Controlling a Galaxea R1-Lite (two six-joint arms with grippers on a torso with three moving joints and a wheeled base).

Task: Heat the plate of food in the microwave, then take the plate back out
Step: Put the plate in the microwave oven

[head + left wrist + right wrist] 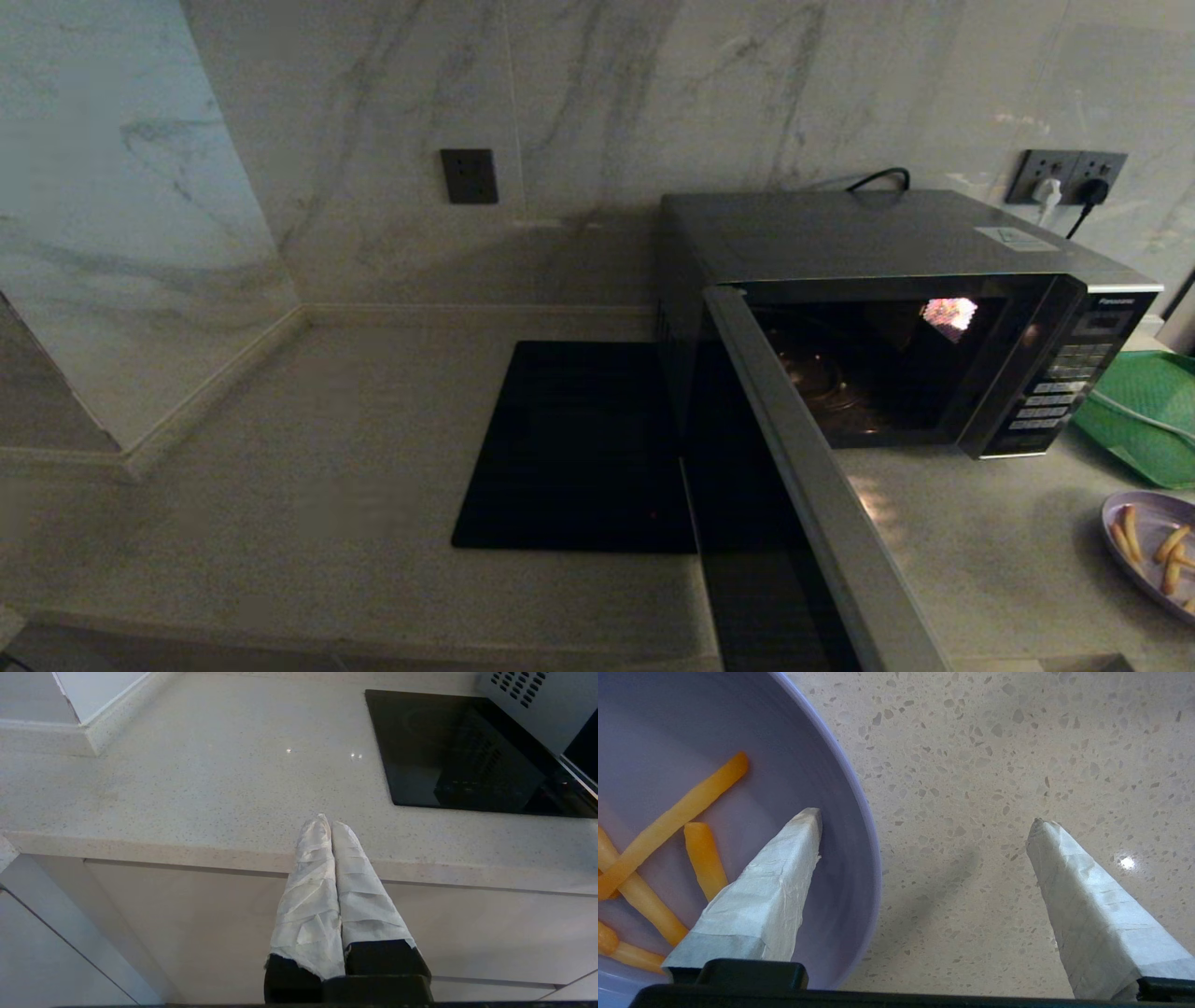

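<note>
Countertop (327, 485): microwave (896, 280), plate (1134, 527), tray (1144, 411), mat (579, 448)

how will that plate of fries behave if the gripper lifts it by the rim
The plate of food looks rigid, so it likely won't flex. Its smooth surface may slip between the right gripper pads. The loose fries would probably slide if it tilts.

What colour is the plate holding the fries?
Pale lilac plate; clearest in the right wrist view.

Kitchen: speckled countertop (308, 467), microwave (896, 243), marble wall (653, 93).
</note>
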